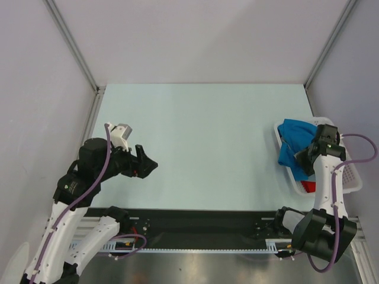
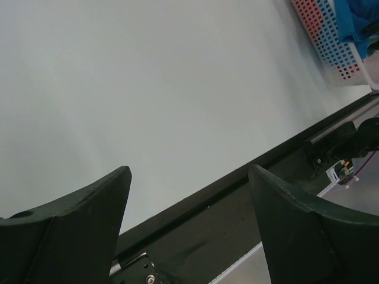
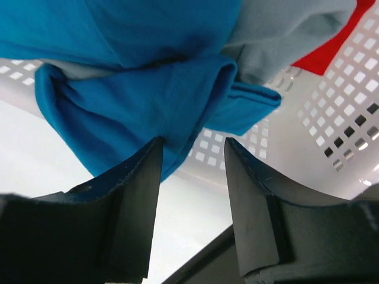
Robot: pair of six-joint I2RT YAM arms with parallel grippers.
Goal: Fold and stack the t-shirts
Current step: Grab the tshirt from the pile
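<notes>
The t-shirts lie bunched in a white slatted basket (image 1: pixel 350 175) at the table's right edge. A bright blue t-shirt (image 1: pixel 294 142) is on top and spills over the basket's left rim. In the right wrist view this blue t-shirt (image 3: pixel 136 112) hangs just above the fingertips, with a pale grey-blue one (image 3: pixel 284 29) and a red one (image 3: pixel 331 47) behind it. My right gripper (image 3: pixel 192 145) is closing at the blue cloth's lower fold, its left finger (image 3: pixel 142 189) touching the cloth edge. My left gripper (image 1: pixel 145 165) hovers open and empty over the table's left side.
A pale table top (image 1: pixel 201 136) stretches between the arms. A black rail (image 1: pixel 201 222) runs along its near edge. Grey walls and metal posts close in the back and sides. The left wrist view catches the basket (image 2: pixel 331 53) far off.
</notes>
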